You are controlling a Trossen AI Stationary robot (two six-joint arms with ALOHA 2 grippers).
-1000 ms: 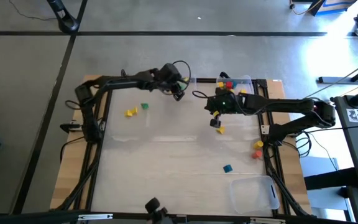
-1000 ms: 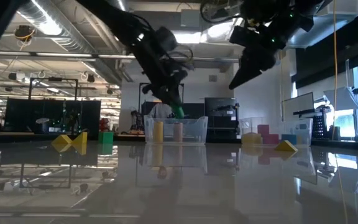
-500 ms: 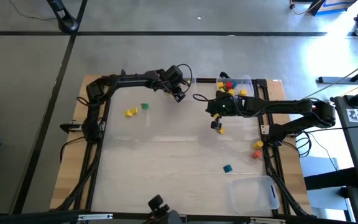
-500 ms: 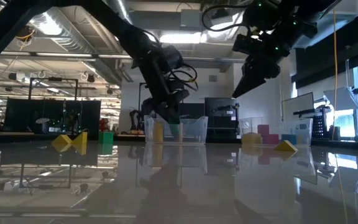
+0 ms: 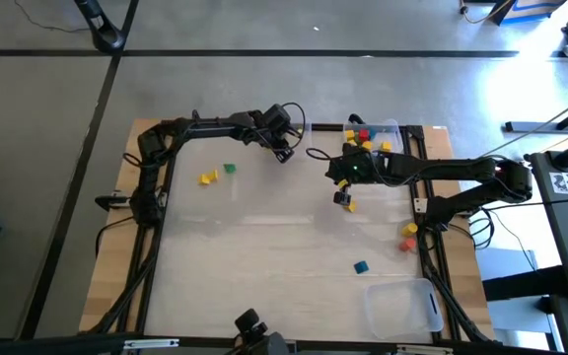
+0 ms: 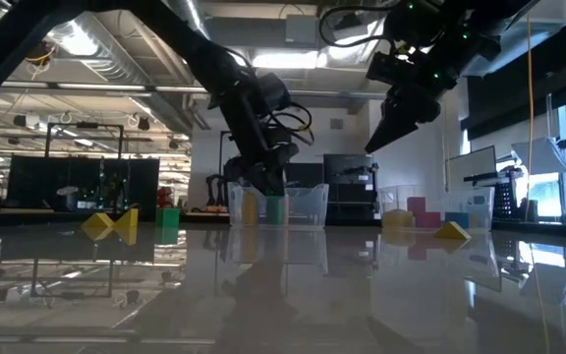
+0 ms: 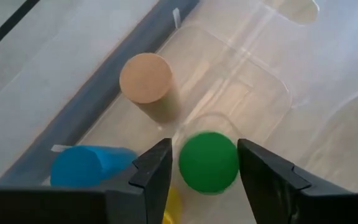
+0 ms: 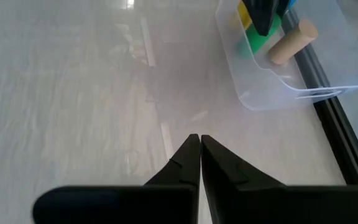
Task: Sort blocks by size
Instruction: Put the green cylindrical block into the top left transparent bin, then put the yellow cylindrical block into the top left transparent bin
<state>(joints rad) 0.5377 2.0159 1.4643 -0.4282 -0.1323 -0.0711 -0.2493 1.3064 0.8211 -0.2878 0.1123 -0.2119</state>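
Observation:
My left gripper point(image 5: 282, 150) is open, its fingers pointing down into a clear bin point(image 7: 253, 93) at the table's far edge. A green cylinder block point(image 7: 208, 161) stands in the bin below the gap between the fingers, beside a tan cylinder point(image 7: 145, 78), a blue one point(image 7: 86, 165) and a yellow block. In the low view the green block point(image 6: 275, 208) stands on the bin floor. My right gripper point(image 8: 199, 146) is shut and empty, high above the table point(image 6: 371, 146), over a yellow block point(image 5: 350, 206).
A second clear bin point(image 5: 390, 128) at the far right holds several blocks. A third clear bin point(image 5: 402, 306) sits at the near right. Loose blocks lie on the table: yellow point(image 5: 207, 178), green point(image 5: 230, 169), orange point(image 5: 409, 229), red point(image 5: 407, 244), blue point(image 5: 361, 266).
My left gripper has gone down into the far bin with the green block. The block, which was at the fingertips above the bin a second ago, now stands on the bin floor.

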